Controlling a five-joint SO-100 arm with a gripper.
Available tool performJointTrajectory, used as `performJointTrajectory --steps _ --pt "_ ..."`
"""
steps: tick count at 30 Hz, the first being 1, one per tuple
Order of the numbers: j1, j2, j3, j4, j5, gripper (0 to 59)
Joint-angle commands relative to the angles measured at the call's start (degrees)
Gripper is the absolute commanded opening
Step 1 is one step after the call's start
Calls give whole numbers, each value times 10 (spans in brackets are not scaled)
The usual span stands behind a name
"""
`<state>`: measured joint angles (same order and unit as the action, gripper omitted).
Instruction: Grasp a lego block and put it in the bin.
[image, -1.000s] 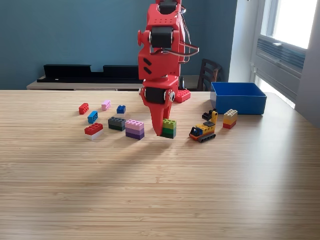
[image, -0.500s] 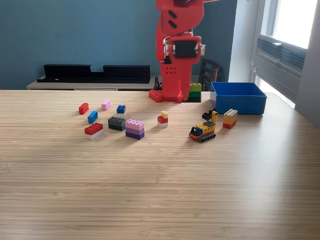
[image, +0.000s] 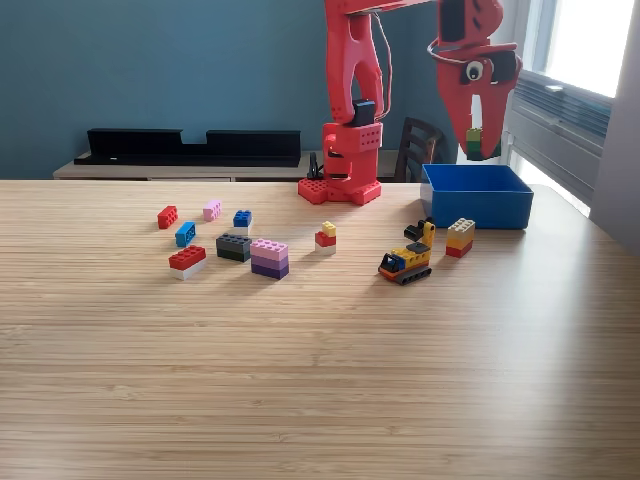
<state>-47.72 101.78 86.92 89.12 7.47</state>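
Observation:
My red gripper (image: 475, 148) hangs above the blue bin (image: 478, 195) at the exterior view's right, shut on a green lego block (image: 473, 141) held between its fingers. The block is clear of the bin's rim, well above it. More lego blocks lie on the wooden table: a pink-and-purple stack (image: 269, 257), a dark grey block (image: 233, 246), a red-and-white block (image: 187, 261), a small yellow-and-red block (image: 326, 236) and a yellow-and-red stack (image: 460, 237) just in front of the bin.
The arm's red base (image: 340, 185) stands at the table's far edge. A yellow lego vehicle (image: 407, 262) sits left of the bin. Small red (image: 167, 216), pink (image: 212, 209) and blue blocks (image: 242, 218) lie at the left. A dark chair (image: 416, 150) stands behind.
The gripper lifted the green block off the table, swung right past its base, and now holds it over the bin. The small yellow-and-red block became visible.

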Motion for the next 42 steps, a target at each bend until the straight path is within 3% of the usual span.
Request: performJointTrajectory --steps 1,8,14,18,21,25,29,34,42 --pt "-104 42 8 25 -20 0" --pt "-210 40 55 25 -52 0" --pt "-241 40 48 25 -75 8" --pt "-240 40 40 25 -88 231" --pt "-241 40 37 25 -90 291" --pt "-240 40 41 25 -93 311" --pt "-221 40 26 25 -79 229" --pt "-133 40 -18 24 -46 18" --pt "84 40 -50 15 -8 1"
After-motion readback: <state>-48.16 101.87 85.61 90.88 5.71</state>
